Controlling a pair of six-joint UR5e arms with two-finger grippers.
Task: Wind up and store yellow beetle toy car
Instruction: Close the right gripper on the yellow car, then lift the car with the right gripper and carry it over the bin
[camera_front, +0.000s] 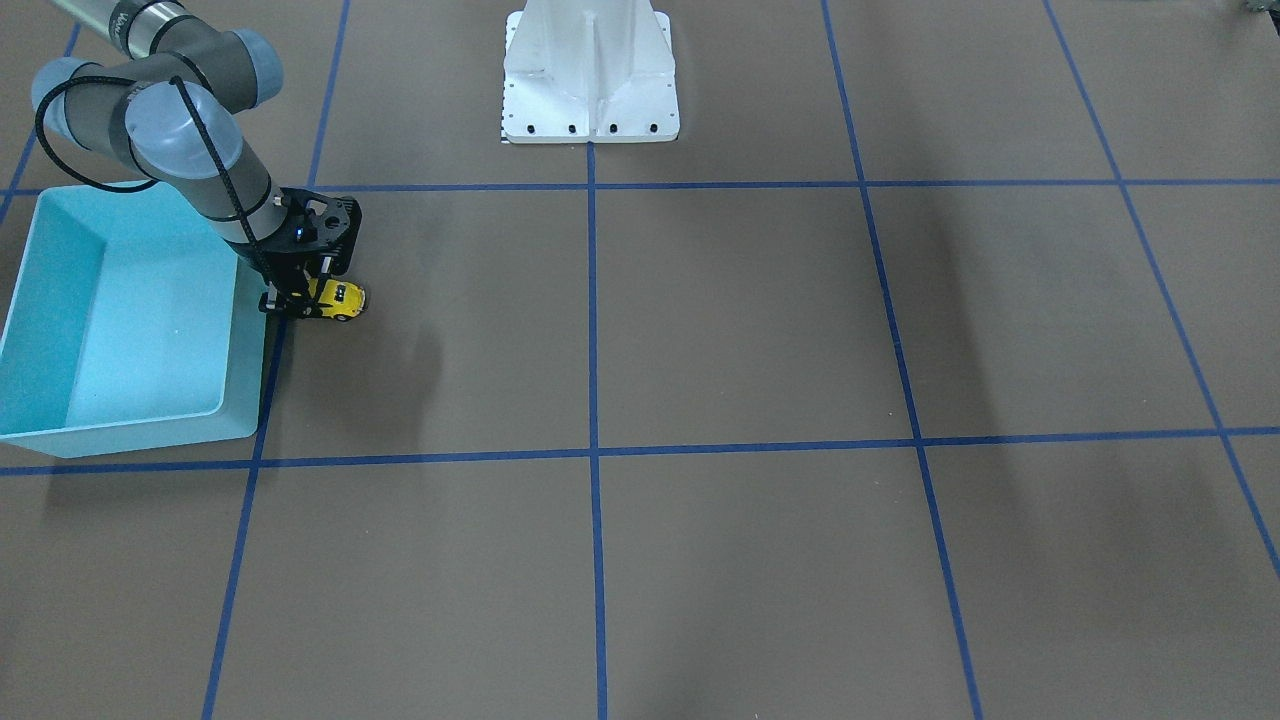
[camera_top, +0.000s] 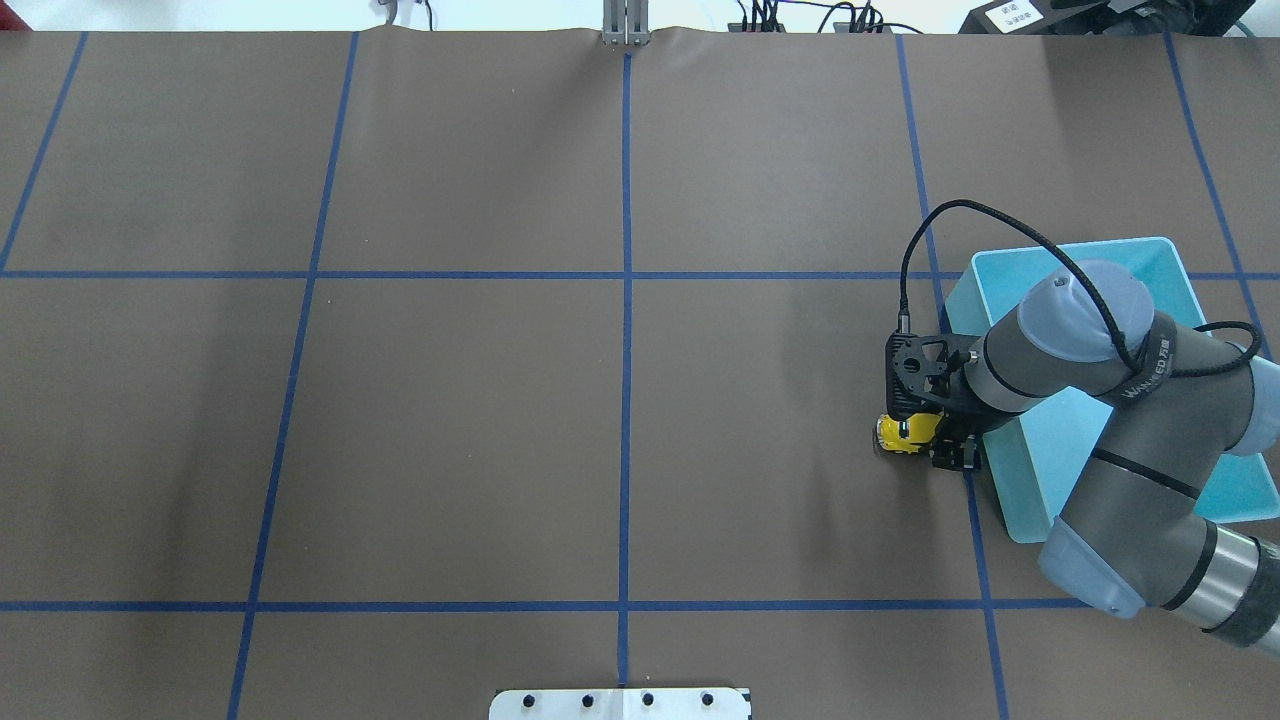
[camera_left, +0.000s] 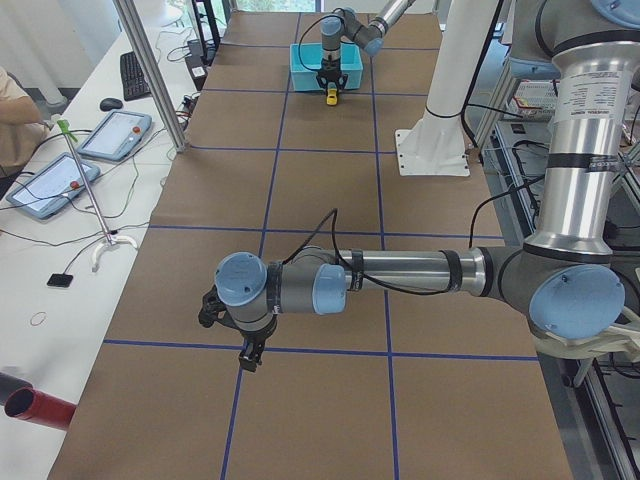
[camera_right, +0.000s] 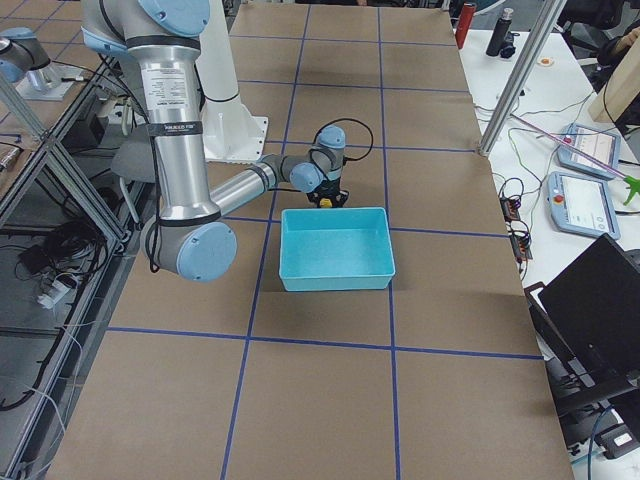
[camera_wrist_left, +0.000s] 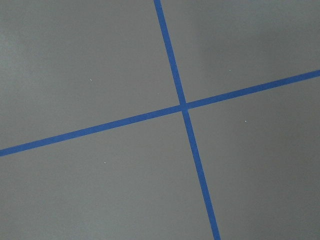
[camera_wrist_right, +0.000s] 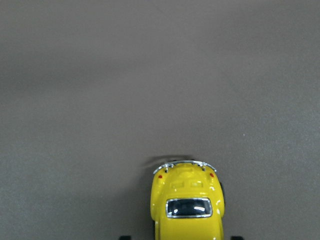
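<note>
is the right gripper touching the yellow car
Cannot tell. In the right wrist view the right gripper straddles the yellow beetle toy car, but the frame edge cuts off any contact.

Reaching right arm (camera_top: 1100, 370) out, right gripper (camera_top: 938, 440) pointing straight down, jaws apart. Stretching left arm (camera_left: 400, 272) out low and level, left gripper (camera_left: 247, 355) pointing down, jaw state unclear.

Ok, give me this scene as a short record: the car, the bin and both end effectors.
car: yellow beetle toy car upright on the table, just outside the turquoise bin
right end effector: low at the car, straddling it; grip unclear
left end effector: above bare table, far from the car; open or shut unclear
stored: not yet
</note>
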